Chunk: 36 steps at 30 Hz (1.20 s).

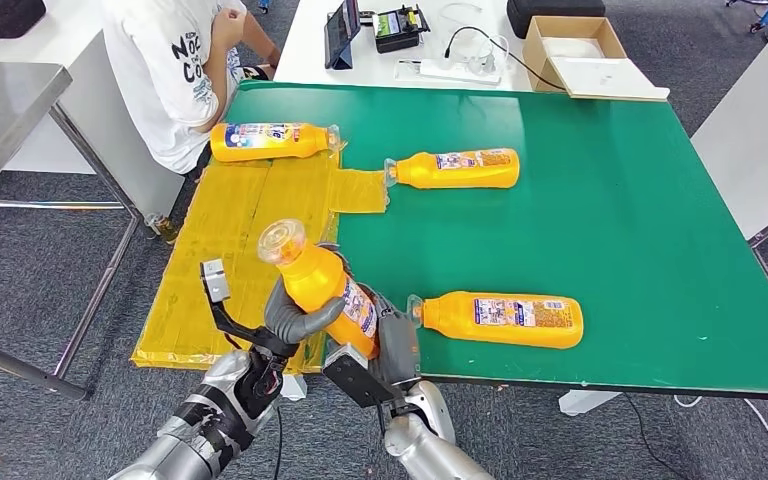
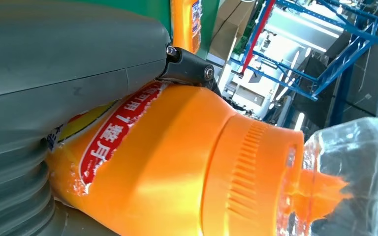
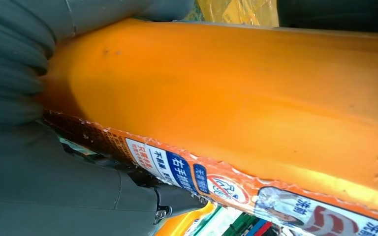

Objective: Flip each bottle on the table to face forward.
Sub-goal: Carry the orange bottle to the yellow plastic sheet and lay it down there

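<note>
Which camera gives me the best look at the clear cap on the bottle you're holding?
The left wrist view: the clear cap is close, beyond the ribbed orange collar. The head view shows it small, atop the tilted held bottle. The right wrist view has the bottle's body and label.

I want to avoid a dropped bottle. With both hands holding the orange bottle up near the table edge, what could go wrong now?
1. The orange plastic bottle with the clear cap is tilted in the air between the left hand and right hand; it may slip if either hand lets go.
2. It hangs near the front edge of the green table, so it could fall to the floor.
3. Put down carelessly, it might knock the orange bottle lying close by.
</note>
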Each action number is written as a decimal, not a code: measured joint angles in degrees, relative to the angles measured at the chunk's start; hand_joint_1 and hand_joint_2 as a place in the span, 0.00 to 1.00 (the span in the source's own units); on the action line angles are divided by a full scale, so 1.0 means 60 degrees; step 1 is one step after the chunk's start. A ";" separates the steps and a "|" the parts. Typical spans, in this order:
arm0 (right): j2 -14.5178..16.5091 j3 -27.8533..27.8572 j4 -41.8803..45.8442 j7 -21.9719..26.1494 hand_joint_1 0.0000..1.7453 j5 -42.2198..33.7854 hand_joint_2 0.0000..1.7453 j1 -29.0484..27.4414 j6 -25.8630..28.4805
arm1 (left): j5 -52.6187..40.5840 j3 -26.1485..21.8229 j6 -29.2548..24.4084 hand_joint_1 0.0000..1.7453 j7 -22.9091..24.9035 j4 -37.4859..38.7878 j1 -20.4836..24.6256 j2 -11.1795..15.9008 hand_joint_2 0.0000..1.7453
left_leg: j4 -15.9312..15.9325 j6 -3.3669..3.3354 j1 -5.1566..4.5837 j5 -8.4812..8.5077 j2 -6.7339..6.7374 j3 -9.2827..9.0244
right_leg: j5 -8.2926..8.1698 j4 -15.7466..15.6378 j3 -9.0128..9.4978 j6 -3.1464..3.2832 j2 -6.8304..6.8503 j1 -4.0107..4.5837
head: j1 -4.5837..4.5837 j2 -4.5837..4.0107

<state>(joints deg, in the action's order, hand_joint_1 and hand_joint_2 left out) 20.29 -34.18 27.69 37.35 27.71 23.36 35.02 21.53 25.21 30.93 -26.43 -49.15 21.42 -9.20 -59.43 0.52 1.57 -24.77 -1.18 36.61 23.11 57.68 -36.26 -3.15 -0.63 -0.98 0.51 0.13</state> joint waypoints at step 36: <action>-0.0616 0.0695 0.3753 -0.0597 0.00 -0.0619 0.00 -0.0801 -0.1916 | -0.0841 -0.0869 -0.1150 1.00 -0.0138 -0.1450 -0.0352 0.0066 1.00 | 0.0000 0.0000 0.0000 0.0000 -0.0001 0.0001 | 0.0000 0.0001 0.0002 0.0000 0.0001 0.0000 | -0.0001 0.0000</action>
<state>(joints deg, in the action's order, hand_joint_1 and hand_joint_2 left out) 16.59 -30.01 50.21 33.77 24.00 18.55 23.52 16.48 20.00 24.03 -27.26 -57.85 19.31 -8.81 -59.43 0.52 1.57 -24.76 -1.18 36.62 23.11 57.69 -36.25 -3.15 -0.62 -0.98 0.50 0.13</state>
